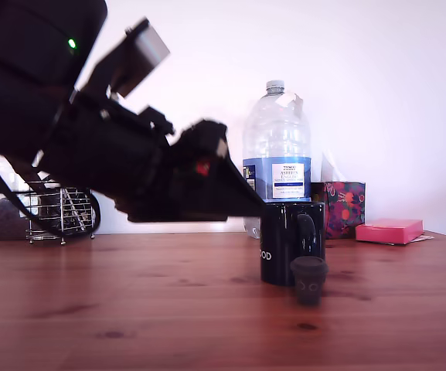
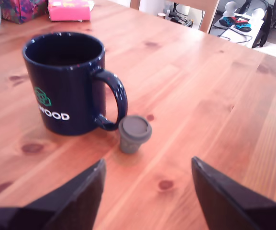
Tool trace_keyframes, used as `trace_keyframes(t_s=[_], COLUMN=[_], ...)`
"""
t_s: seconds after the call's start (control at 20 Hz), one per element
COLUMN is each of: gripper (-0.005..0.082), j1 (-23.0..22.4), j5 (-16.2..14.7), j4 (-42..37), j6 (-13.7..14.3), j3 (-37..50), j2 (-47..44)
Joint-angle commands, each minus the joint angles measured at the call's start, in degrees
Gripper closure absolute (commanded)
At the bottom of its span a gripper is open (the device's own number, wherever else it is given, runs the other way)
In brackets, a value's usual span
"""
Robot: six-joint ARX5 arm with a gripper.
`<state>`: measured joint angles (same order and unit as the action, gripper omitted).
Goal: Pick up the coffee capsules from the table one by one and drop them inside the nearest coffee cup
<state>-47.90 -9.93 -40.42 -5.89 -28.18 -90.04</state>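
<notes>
Open and holding nothing, the claw (image 2: 147, 191) is hanging over the brown table (image 2: 214, 110), its two fingers (image 2: 75, 196) standing wide apart. Beyond them, the dark cup (image 2: 66, 86) is sitting upright. One small dark capsule (image 2: 134, 134) is standing wide end up, just beside the cup's handle (image 2: 114, 103).

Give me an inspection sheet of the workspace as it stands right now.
Surface: wooden table, knotted planks.
Job's things: dark mug upright, its inside too dark to read; one dark capsule standing by its handle; no other capsule seen.
Clutter: water bottle, floral box, pink box, wire rack, all behind the mug.
Gripper: open, empty, aimed at the capsule.
Cables: black cable under the arm.
Surroundings: white wall.
</notes>
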Motion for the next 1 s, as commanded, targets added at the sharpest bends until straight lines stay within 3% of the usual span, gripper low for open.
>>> trace_keyframes(t_s=[0.0,0.25,0.35,0.65,0.95], gripper=[0.0176,0.0178,0.0178,0.0179,0.0181], j1=[-0.8,-2.7,-3.3,-3.4,-3.4], j5=[0.4,2.1,4.0,7.4,7.5], j4=[-1.6,-1.5,-0.4,11.8,18.7], j6=[-0.1,-0.1,-0.2,-3.3,-5.4], j3=[-1.1,-6.8,-9.4,-19.8,-25.7], j2=[-2.4,-9.2,-12.0,-16.6,-19.3])
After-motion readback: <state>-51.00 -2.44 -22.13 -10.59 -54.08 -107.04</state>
